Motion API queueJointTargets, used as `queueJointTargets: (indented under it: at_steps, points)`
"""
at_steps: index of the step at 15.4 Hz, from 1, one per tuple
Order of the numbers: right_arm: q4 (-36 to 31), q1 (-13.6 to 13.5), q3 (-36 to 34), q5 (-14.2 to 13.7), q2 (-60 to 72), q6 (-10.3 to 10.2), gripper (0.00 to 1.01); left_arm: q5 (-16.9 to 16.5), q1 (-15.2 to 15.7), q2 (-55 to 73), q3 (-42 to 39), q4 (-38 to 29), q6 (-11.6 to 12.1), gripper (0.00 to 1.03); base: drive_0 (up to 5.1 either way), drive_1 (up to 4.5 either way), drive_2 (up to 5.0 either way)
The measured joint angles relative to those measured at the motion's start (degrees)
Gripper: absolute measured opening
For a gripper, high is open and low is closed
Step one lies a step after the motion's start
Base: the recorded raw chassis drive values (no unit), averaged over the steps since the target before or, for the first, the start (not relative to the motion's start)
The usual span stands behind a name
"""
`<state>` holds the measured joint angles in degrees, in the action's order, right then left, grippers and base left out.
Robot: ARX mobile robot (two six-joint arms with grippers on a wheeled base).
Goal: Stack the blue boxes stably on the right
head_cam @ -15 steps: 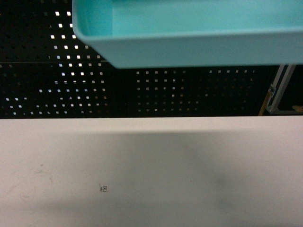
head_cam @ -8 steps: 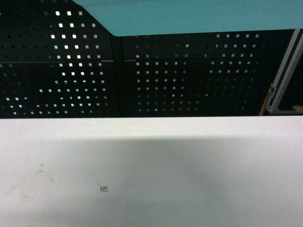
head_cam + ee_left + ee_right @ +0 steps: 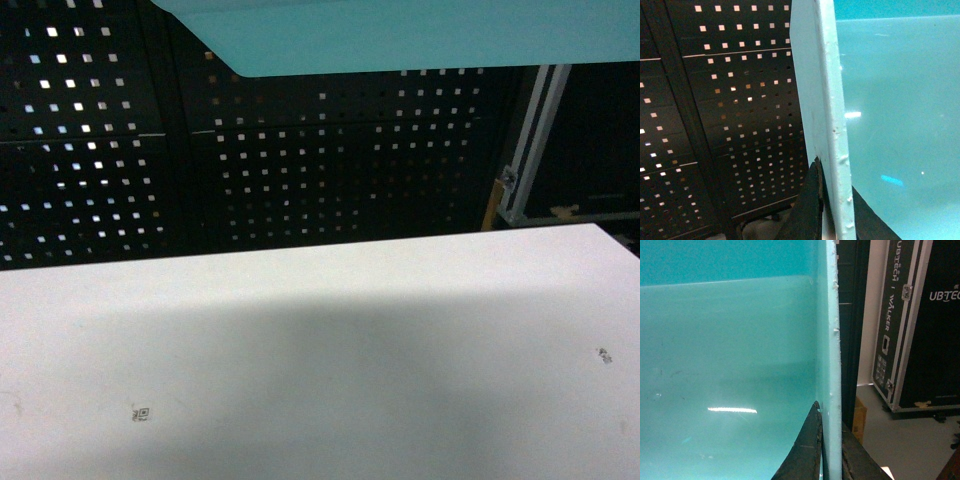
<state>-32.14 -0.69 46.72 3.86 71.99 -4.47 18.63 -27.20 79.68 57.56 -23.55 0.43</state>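
Note:
One turquoise blue box [image 3: 400,35] hangs high above the white table [image 3: 320,360]; only its underside shows along the top of the head view. My left gripper [image 3: 832,200] is shut on its left rim [image 3: 832,100], one finger outside the wall and one inside. My right gripper [image 3: 831,440] is shut on the opposite rim [image 3: 833,340] in the same way. Both wrist views look into the box's smooth interior [image 3: 725,365]. Neither gripper shows in the head view.
A black perforated panel [image 3: 250,150] stands behind the table. The table's right edge [image 3: 620,250] shows, with a metal frame post [image 3: 525,150] beyond it. Black flight cases [image 3: 920,325] stand on the floor to the right. Small markers [image 3: 140,413] lie on the table.
The box has risen out of the head view until only its underside shows. The head view has swung right, bringing the table's right edge into sight.

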Motion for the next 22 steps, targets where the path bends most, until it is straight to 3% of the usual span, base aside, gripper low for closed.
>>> queueJointTargets:
  at_steps: [22]
  points:
    - [0.0, 0.0, 0.0, 0.0, 0.0, 0.0, 0.02, 0.0, 0.0, 0.0, 0.0, 0.0, 0.0, 0.02, -1.5, -1.53, -1.5]
